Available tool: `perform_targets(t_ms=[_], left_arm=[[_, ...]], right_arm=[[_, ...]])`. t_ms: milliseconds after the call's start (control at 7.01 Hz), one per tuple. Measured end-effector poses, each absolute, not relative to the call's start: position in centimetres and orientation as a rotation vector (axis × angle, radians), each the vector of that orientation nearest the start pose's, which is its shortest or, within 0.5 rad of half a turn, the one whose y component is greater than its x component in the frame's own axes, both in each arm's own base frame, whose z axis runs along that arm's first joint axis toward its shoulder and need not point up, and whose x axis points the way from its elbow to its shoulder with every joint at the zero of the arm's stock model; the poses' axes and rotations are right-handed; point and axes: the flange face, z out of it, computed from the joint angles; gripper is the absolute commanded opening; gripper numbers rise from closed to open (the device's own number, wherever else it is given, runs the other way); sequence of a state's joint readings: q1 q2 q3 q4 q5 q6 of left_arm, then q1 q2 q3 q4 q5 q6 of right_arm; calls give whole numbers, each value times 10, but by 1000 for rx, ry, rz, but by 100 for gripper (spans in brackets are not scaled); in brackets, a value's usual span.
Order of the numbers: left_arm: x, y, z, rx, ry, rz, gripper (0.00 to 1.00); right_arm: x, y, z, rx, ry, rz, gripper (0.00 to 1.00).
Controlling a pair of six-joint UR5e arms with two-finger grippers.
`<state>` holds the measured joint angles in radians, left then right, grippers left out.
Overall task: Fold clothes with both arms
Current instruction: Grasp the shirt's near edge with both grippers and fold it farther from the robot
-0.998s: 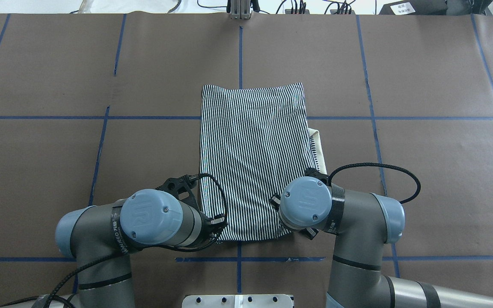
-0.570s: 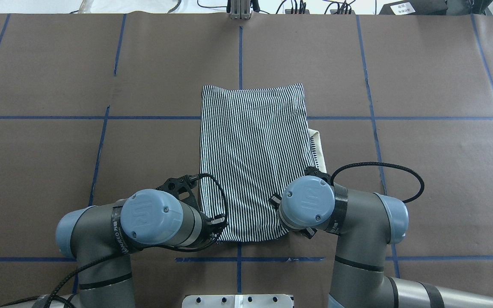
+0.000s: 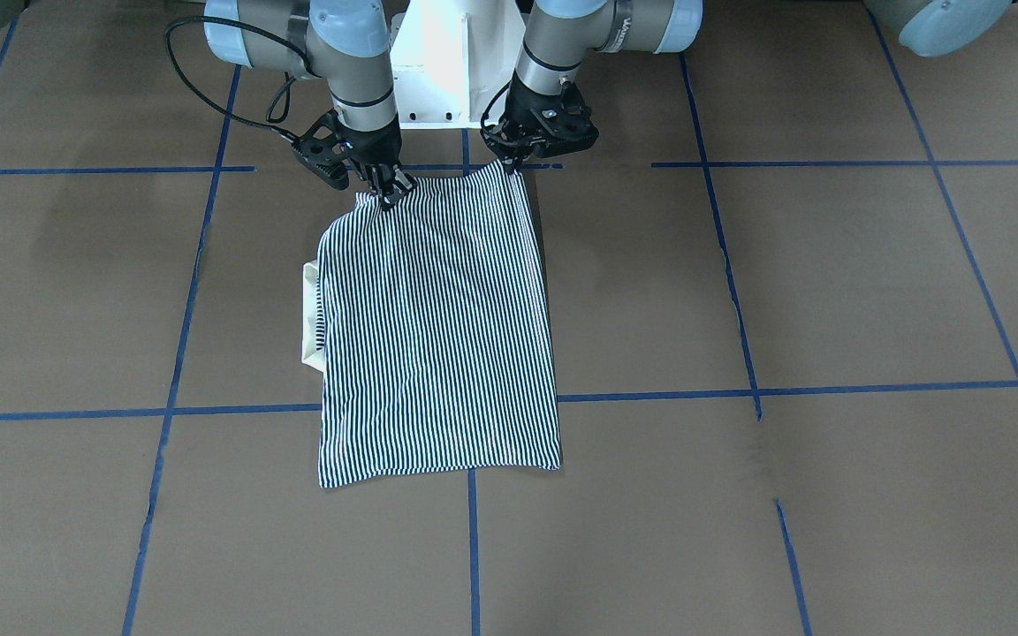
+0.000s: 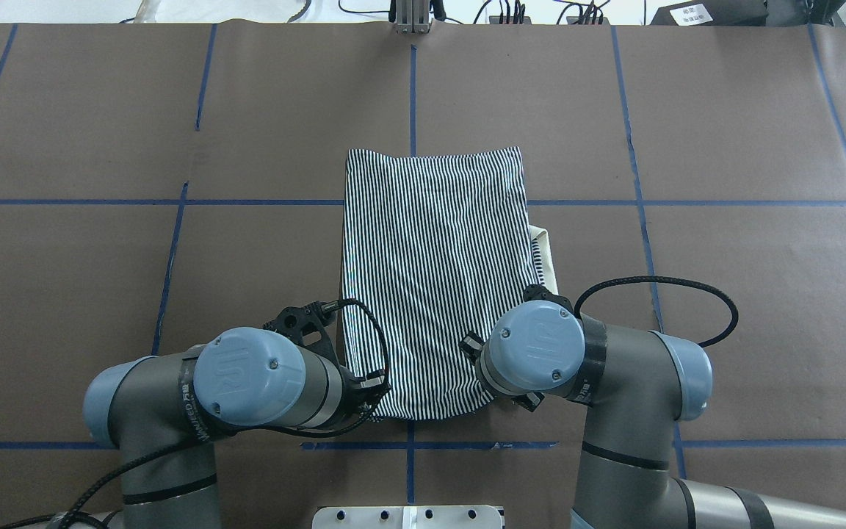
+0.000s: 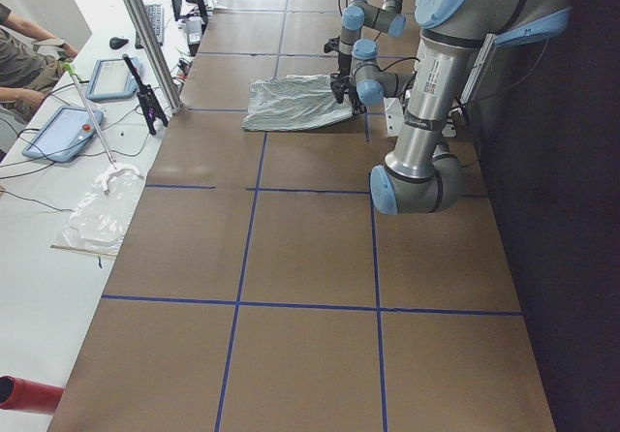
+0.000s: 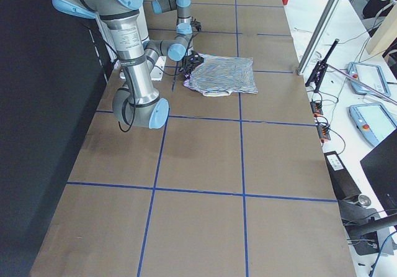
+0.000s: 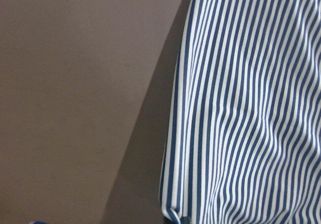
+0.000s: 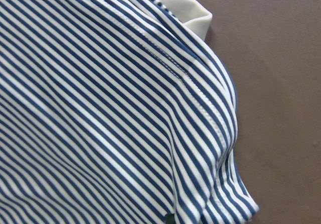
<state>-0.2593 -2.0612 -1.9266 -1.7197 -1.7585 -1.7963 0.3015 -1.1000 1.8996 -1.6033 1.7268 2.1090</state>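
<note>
The left gripper (image 3: pixel 509 162) and right gripper (image 3: pixel 388 190) are each clamping a near corner of the polo shirt (image 3: pixel 434 327).

From overhead I can't see the near corners of the shirt (image 4: pixel 434 279) or most of the left gripper (image 3: pixel 507 164) and right gripper (image 3: pixel 388 190) under the left arm (image 4: pixel 247 378) and right arm (image 4: pixel 537 349), the collar (image 4: pixel 549 261) is mostly tucked beneath the stripes, and both side views show the grip too small to read.
</note>
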Motion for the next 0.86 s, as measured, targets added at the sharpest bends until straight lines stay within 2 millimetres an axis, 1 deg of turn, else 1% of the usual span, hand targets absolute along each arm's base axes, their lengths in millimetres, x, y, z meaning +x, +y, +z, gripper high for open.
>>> perform_targets(t_ms=[143,428,570,713,855], left_arm=[[537,-253,208,-162,1008,-337,0],[521,-219,191,-188,1004,-289,0],[513,-208,183,-197,1005,-274,0],[509,-204,180,-202,1007,-267,0],[506,-206,179,-199,1007,-270,0]], right_arm=[[-534,-285,249,-257,-793,719,0],[-517,-256,226,-307,-849,658,0],[-513,-245,218,-326,-865,635,0],[-513,-240,216,-331,-870,623,0],[-514,-243,218,-316,-870,617,0]])
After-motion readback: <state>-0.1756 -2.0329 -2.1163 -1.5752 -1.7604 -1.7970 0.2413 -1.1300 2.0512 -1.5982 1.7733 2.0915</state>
